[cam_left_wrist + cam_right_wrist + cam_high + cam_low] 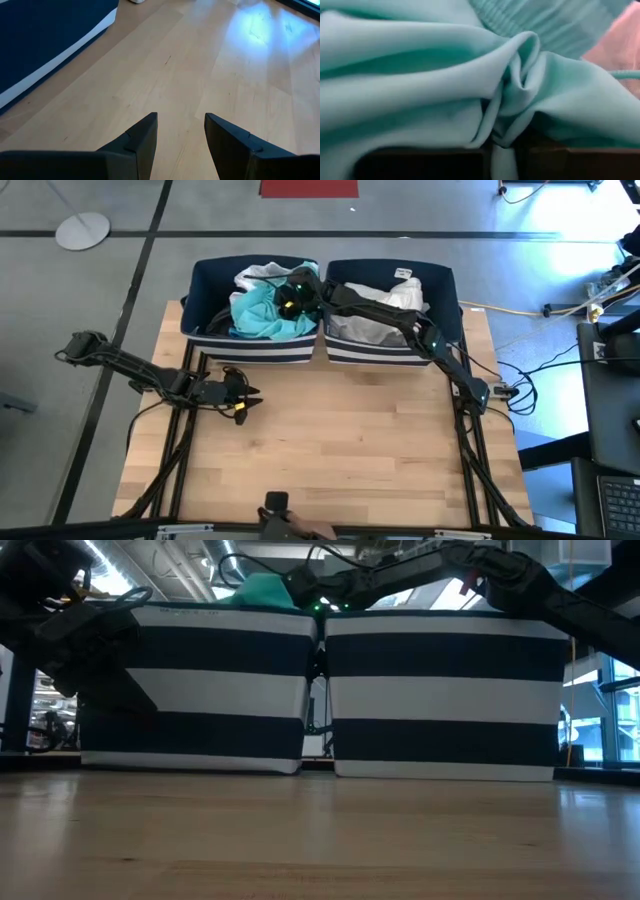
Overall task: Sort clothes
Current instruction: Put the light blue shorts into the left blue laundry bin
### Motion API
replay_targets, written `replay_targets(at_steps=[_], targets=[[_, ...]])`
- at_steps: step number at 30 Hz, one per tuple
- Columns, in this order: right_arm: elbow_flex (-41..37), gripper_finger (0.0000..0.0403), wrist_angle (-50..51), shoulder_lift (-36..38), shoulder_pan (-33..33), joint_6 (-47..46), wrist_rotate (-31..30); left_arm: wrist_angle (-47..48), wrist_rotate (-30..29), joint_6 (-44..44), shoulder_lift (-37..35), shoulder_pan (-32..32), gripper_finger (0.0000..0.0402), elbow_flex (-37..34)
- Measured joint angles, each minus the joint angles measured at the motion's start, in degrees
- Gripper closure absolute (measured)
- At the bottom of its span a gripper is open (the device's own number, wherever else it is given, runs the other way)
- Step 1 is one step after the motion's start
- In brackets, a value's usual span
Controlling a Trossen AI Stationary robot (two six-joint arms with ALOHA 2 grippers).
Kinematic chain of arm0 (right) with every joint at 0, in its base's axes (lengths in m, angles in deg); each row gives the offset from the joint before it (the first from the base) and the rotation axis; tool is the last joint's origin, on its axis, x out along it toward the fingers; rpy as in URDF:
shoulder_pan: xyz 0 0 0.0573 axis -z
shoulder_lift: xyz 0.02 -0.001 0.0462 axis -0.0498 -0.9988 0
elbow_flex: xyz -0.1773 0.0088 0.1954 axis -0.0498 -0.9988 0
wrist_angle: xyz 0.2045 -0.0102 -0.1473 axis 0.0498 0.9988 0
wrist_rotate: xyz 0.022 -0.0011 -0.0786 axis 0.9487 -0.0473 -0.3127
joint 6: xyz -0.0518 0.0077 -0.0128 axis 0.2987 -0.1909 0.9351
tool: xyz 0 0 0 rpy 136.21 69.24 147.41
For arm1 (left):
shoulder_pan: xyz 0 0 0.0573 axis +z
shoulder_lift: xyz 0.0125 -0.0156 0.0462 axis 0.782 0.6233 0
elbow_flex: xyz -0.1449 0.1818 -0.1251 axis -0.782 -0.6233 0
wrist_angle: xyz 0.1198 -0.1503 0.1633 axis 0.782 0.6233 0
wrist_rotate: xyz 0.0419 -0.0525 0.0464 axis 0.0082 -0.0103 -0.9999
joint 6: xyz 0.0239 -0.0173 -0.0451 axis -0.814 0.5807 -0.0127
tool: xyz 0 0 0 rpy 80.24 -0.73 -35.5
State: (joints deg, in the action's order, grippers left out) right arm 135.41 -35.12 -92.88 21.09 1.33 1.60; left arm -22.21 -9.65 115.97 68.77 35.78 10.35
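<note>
Turquoise fabric (445, 80) fills my right wrist camera, bunched into a tight pleat between the two dark fingers (570, 162) of the right gripper (290, 305), which is opening to release the garment. From overhead, I see my right arm reaching across from the right-hand bin (440, 280) so that its gripper sits over the left-hand bin (205, 280), on top of the turquoise garment (262, 315) heaped inside. A white garment (262, 277) lies beside the turquoise one, toward the far wall of the same bin. In the right-hand bin rests a pale grey-white garment (365, 330), partly under the arm.

At table height, both navy bins with white stripes stand side by side, just touching, at the far end of the wooden table (320, 840); a peak of turquoise cloth (262, 590) shows above the left bin's rim (220, 610).

My left gripper (240, 400) hovers over bare wood near the table's left edge, in front of the left-hand bin. Its wrist camera shows the two fingers (137, 142) spread apart with nothing between them, and a navy-and-white bin wall (45, 45) off to one side.
</note>
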Motion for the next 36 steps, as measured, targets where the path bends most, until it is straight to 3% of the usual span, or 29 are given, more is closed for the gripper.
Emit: replay_targets(at_steps=[4, 11, 16, 25, 36], targets=[[0.6, 0.0330, -3.0, 0.4, -0.1, -6.1, -0.1, 0.0, 0.0, 0.0, 0.0, 0.0, 0.0247, 0.0], [1.1, 0.0230, -7.6, 2.8, -0.1, -6.3, -0.4, 0.1, 0.0, 0.3, 0.0, 0.0, 0.0247, 0.0], [1.3, 0.0187, -9.3, 8.6, 0.0, -6.0, -1.6, 0.3, 0.0, 0.2, 0.0, 0.0, 0.0247, 0.0], [1.3, 0.0176, 3.1, 19.3, -0.3, -4.5, -3.8, 0.3, 0.0, 0.1, 0.0, 0.0, 0.0247, 0.0], [1.1, 0.0176, 31.4, 25.2, -0.1, -2.7, -20.3, 0.3, 0.0, -1.0, 0.0, 0.0, 0.0247, 0.0]])
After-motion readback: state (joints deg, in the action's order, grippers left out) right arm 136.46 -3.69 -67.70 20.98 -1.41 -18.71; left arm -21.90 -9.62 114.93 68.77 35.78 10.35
